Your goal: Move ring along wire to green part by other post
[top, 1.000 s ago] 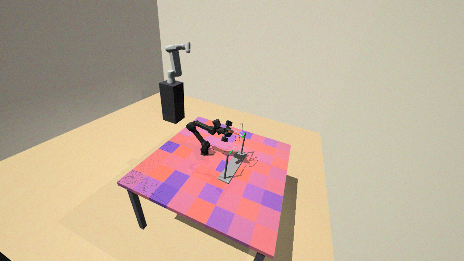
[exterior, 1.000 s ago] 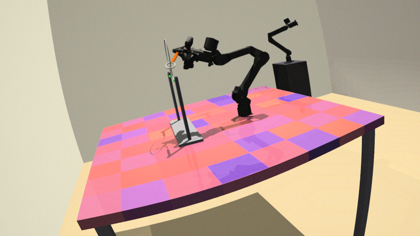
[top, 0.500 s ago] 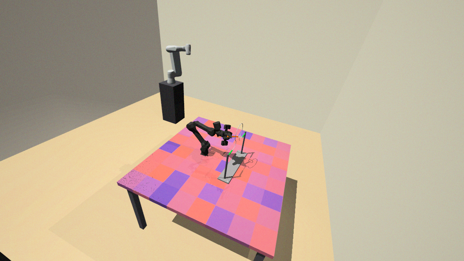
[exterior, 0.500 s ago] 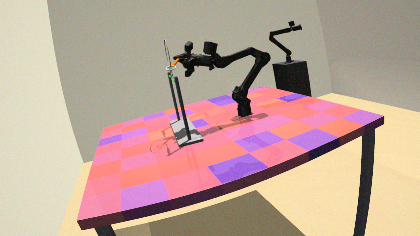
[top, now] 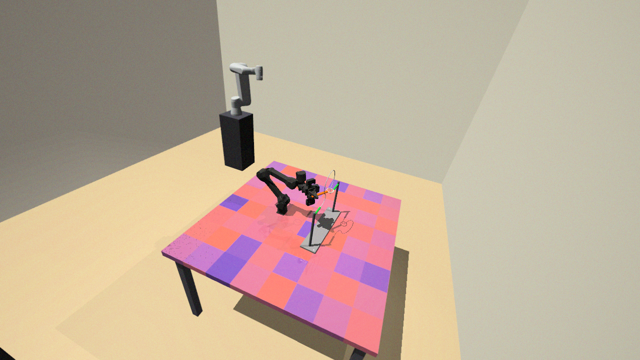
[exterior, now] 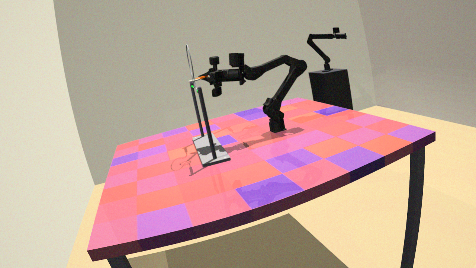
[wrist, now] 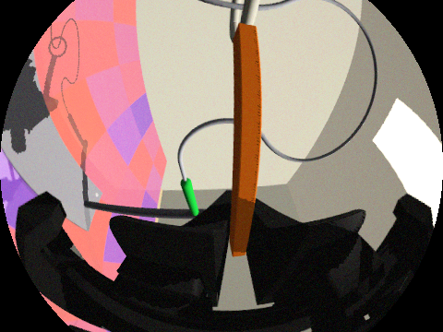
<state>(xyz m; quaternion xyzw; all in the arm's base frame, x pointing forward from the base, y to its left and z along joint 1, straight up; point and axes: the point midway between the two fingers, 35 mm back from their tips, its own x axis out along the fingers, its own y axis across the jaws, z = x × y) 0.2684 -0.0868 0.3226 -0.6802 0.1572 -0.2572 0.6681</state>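
Pink, orange and purple squares cover a table (top: 268, 308) (exterior: 159, 200) in a beige-walled room. A black robot arm (top: 274, 190) (exterior: 288, 79) reaches across it toward a wire strung between two dark posts.

The ring and its handle look rigid and fairly light, likely hard and smooth, so they should not bend in the grip, though the handle might swivel if pinched loosely. The best place to hold is the handle's end farthest from the ring, which keeps the fingers away from the wire. The gripper (top: 315, 195) (exterior: 208, 76) (wrist: 234, 195) does this now, its fingers closed on that end.

The handle (top: 320, 194) (exterior: 201, 77) (wrist: 246, 115) is a long, straight, flat-sided orange bar. The ring (top: 327, 192) (exterior: 190, 80) is a thin, pale hoop. It sits up at the wire (top: 334, 174) (exterior: 187, 53) (wrist: 375, 78), near the green part by the farther post (top: 335, 197) (exterior: 196, 113) in the top view. Whether it touches the grey wire, I cannot tell.
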